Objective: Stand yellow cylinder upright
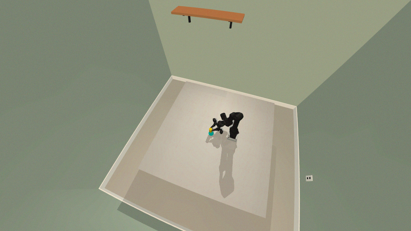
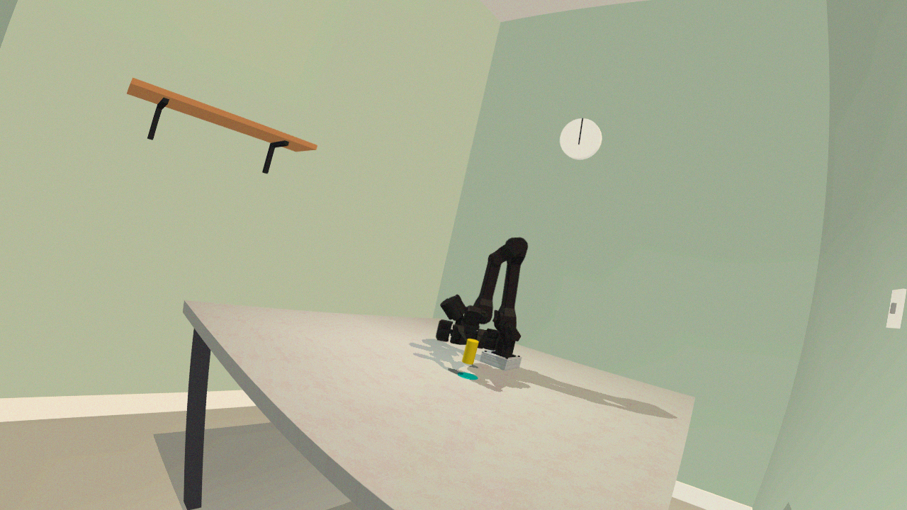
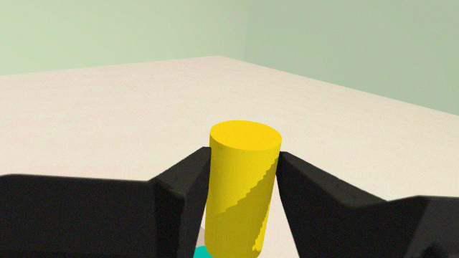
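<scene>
The yellow tall cylinder (image 1: 210, 129) (image 2: 470, 352) (image 3: 240, 179) is held near upright, tilted slightly, between the fingers of my gripper (image 1: 211, 129) (image 3: 244, 158). The gripper is shut on its upper part. The cyan circle (image 1: 211, 133) (image 2: 468, 376) (image 3: 203, 252) lies flat on the table. In the exterior view the cylinder hangs a little above the table, with a gap between its lower end and the circle. In the wrist view only a small part of the circle shows, beside the cylinder's lower end; the rest is hidden or out of view.
The arm's base (image 1: 232, 138) (image 2: 501, 360) stands on the pale table (image 1: 183, 160) (image 2: 392, 431), close to the cyan circle. The arm's shadow falls across the table and partly over the circle. An orange shelf (image 1: 208, 13) (image 2: 222, 115) is on the wall, far from the arm.
</scene>
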`<state>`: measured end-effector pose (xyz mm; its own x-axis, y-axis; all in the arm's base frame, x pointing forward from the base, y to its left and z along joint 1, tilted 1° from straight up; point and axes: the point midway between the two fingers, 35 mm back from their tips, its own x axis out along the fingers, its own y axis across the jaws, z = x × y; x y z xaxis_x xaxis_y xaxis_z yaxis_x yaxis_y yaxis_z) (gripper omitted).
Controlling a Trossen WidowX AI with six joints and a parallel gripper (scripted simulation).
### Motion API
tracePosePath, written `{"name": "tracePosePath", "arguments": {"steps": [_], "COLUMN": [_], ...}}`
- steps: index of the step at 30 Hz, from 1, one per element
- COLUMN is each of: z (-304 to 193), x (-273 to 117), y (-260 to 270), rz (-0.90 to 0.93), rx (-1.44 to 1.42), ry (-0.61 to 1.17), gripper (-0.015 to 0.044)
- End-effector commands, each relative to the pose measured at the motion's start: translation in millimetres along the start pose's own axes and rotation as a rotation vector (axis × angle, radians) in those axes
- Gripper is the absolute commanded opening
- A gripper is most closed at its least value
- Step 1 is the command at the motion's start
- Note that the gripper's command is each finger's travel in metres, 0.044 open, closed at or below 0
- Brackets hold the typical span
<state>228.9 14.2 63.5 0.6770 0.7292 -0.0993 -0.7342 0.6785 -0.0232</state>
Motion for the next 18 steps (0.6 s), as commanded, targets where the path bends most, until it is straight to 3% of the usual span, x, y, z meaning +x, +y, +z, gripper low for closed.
{"name": "tracePosePath", "arguments": {"steps": [1,18], "z": [-6.3,-25.4], "x": [0.3,1.2], "y": [4.0,10.4], "rz": [0.004,0.003], "rx": [-0.002,0.000], "ry": [-0.004,-0.002], "gripper": [0.0105,0.0105]}}
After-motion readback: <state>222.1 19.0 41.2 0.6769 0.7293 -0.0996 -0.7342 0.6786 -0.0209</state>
